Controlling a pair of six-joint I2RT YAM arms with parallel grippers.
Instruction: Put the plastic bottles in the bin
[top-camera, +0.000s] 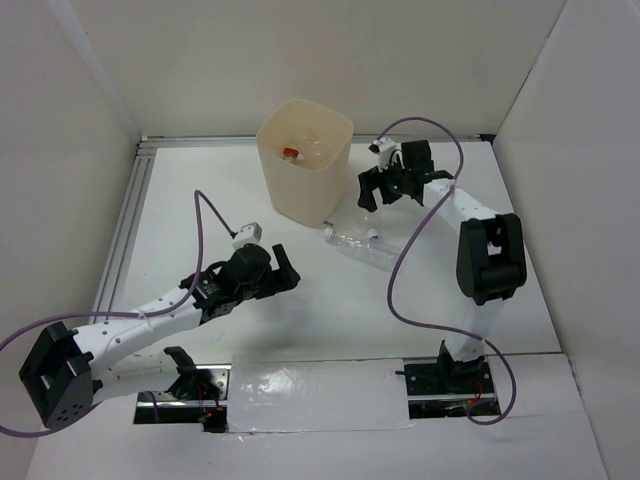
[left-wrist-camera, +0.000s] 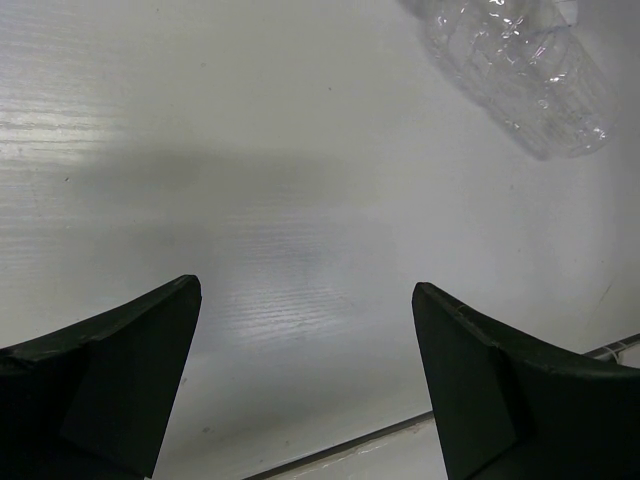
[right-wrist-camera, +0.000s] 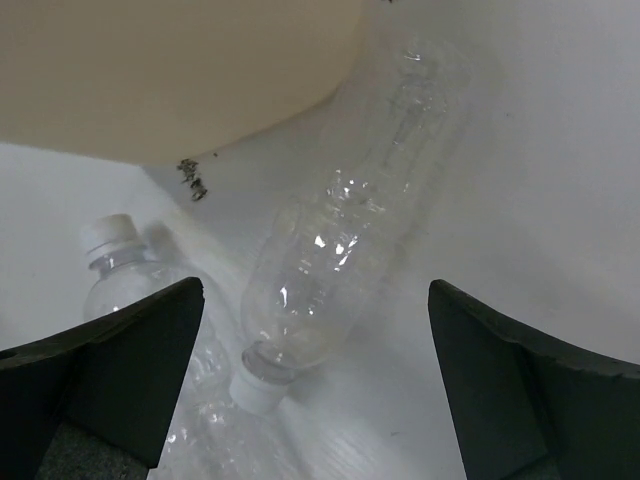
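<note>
Clear ribbed bottles (right-wrist-camera: 330, 260), apparently white-capped.

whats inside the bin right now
Inside the bin a bottle with a red cap shows, with faint clear plastic beside it. How many bottles lie there cannot be told; the near wall covers part of the floor.

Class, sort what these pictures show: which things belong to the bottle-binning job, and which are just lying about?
Job:
bin
red-capped bottle inside it
clear bottle lying beside the bin
second bottle next to that one

Lying about:
purple cable
dark speck at the bin's foot
</note>
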